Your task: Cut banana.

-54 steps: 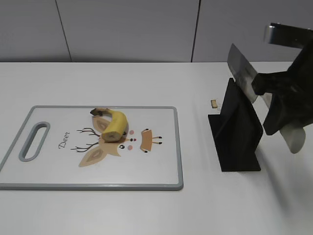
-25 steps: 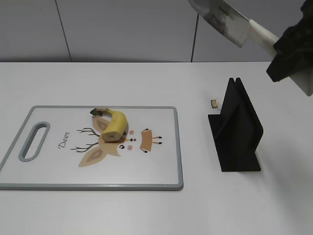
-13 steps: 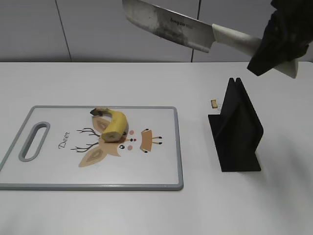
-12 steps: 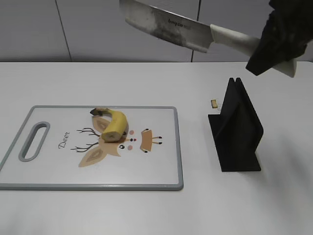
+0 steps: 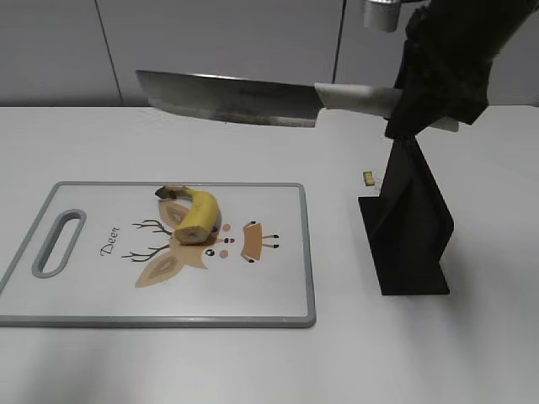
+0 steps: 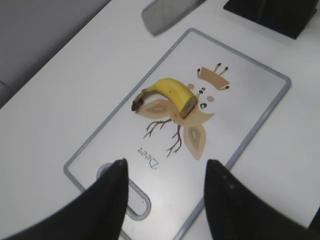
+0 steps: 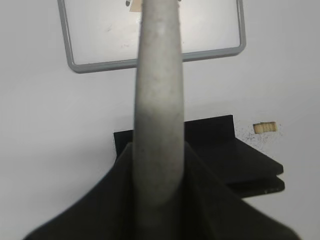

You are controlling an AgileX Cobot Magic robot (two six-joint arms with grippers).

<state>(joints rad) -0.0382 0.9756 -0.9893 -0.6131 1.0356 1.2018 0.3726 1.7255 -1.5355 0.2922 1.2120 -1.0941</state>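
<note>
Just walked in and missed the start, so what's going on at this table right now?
The right gripper holds a cleaver by its pale handle, blade level in the air above the far side of the cutting board. A partly cut banana lies on the board, untouched. The left gripper hovers open above the board. The black knife stand is empty.

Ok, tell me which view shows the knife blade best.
The exterior view: the knife appears side-on, whole blade and handle, held by the right gripper. The left wrist view catches only a blurred blade tip; the right wrist view shows mostly the handle, end-on.
</note>
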